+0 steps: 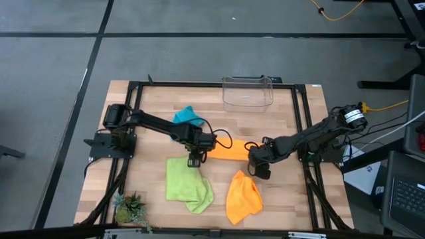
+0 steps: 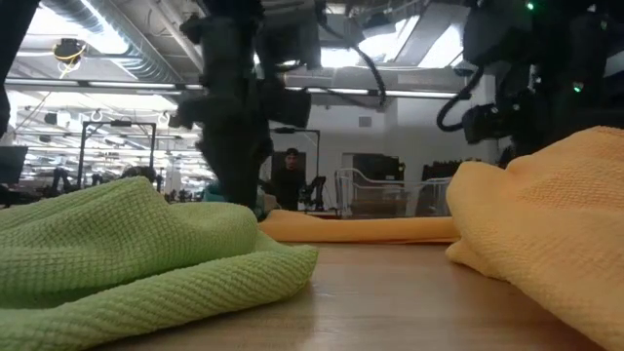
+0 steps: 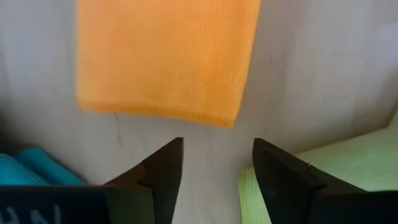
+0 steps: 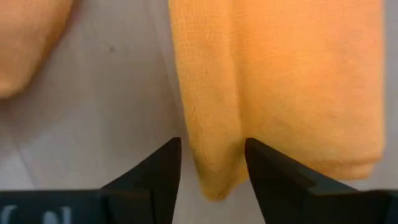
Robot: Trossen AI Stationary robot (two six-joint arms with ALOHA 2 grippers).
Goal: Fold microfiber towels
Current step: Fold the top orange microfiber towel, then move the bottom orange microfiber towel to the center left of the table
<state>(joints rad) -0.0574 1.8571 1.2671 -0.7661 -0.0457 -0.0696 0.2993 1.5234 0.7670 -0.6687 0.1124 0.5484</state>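
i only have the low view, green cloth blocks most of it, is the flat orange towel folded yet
Observer: Yes, the folded orange towel lies as a flat strip at mid-table, between both arms.
Operator: left hand holding it?
Observer: No. The left hand is open over bare wood, just short of the towel's edge.
Operator: and the right one
Observer: The right hand is open too, with the towel's end fold between its fingers.
Operator: any left to fold
Observer: The crumpled orange towel, lime green towel and turquoise towel lie unfolded.

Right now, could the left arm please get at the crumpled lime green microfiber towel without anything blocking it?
Probably yes: the left pincer hangs open just above that lime green towel, with nothing between them.
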